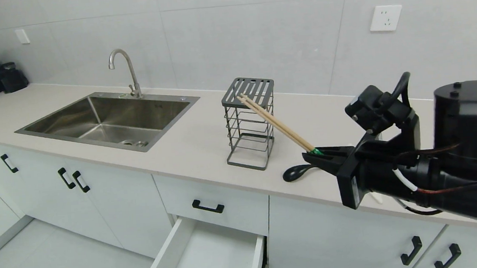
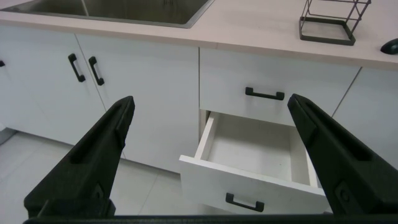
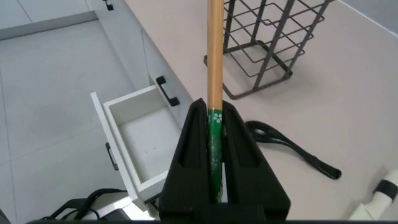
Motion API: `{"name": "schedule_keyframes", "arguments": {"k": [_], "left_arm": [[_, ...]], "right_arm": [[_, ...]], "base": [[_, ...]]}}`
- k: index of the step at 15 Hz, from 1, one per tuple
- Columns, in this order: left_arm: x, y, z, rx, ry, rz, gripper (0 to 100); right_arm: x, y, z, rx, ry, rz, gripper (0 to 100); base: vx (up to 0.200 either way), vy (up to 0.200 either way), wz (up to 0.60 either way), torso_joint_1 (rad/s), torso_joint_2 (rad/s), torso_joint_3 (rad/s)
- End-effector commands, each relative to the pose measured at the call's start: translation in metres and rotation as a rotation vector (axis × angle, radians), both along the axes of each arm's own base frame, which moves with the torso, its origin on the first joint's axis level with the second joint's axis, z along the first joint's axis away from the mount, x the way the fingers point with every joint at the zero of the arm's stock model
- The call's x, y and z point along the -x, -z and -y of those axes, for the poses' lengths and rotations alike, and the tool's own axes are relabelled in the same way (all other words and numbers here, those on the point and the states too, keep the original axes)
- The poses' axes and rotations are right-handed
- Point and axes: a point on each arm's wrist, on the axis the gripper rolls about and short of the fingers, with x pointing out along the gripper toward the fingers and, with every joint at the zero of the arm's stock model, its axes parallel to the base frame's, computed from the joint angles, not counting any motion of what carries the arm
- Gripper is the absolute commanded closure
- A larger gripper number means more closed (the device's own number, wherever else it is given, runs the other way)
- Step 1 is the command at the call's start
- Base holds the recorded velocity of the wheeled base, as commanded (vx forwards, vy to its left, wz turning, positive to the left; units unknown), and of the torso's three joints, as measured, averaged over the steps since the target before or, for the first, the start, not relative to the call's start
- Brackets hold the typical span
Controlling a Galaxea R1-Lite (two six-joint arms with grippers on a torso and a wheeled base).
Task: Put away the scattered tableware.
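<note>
— So, what holds the long wooden chopsticks with green ends (image 1: 276,124)?
— The right gripper (image 1: 313,155). Its fingers are squeezed tight on the green ends. The thin tips are up in the air in front of the dark wire rack (image 1: 256,88). They are not in a slot.
— Where does the rack stand?
— On the pale counter (image 1: 197,150), near its front edge and well apart from the shiny steel sink (image 1: 143,111). A black spoon (image 1: 295,173) lies near the rack, close to that same edge.
— And the white drawer (image 1: 205,256)?
— It is pulled out under the counter, below the rack. Its white bottom shows.
— And the left gripper (image 2: 210,98)?
— It hangs low in front of the cupboards, with its fingers wide apart.
</note>
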Motion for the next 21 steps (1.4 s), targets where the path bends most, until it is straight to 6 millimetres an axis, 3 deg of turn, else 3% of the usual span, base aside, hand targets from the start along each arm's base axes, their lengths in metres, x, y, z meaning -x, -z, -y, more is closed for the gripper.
{"name": "schedule_keyframes", "arguments": {"k": [1, 8, 10, 16, 19, 21], "left_arm": [[0.000, 0.000, 0.000, 0.001, 0.000, 0.000, 0], [0.000, 0.000, 0.000, 0.000, 0.000, 0.000, 0], [0.000, 0.000, 0.000, 0.000, 0.000, 0.000, 0], [0.000, 0.000, 0.000, 0.000, 0.000, -0.002, 0], [0.000, 0.000, 0.000, 0.000, 0.000, -0.003, 0], [0.000, 0.000, 0.000, 0.000, 0.000, -0.002, 0]], "right_arm": [[-0.006, 0.008, -0.013, 0.019, -0.022, -0.020, 100], [-0.016, 0.014, -0.056, 0.028, -0.086, -0.021, 100], [-0.020, 0.024, -0.067, 0.054, -0.076, -0.035, 100], [-0.013, 0.034, -0.093, 0.066, -0.135, -0.037, 100], [-0.017, 0.049, -0.096, 0.131, -0.136, -0.038, 100], [-0.026, 0.061, -0.106, 0.180, -0.028, -0.016, 100]], "base": [[0.000, 0.000, 0.00, 0.000, 0.00, 0.000], [0.000, 0.000, 0.00, 0.000, 0.00, 0.000], [0.000, 0.000, 0.00, 0.000, 0.00, 0.000], [0.000, 0.000, 0.00, 0.000, 0.00, 0.000], [0.000, 0.000, 0.00, 0.000, 0.00, 0.000], [0.000, 0.000, 0.00, 0.000, 0.00, 0.000]]}}
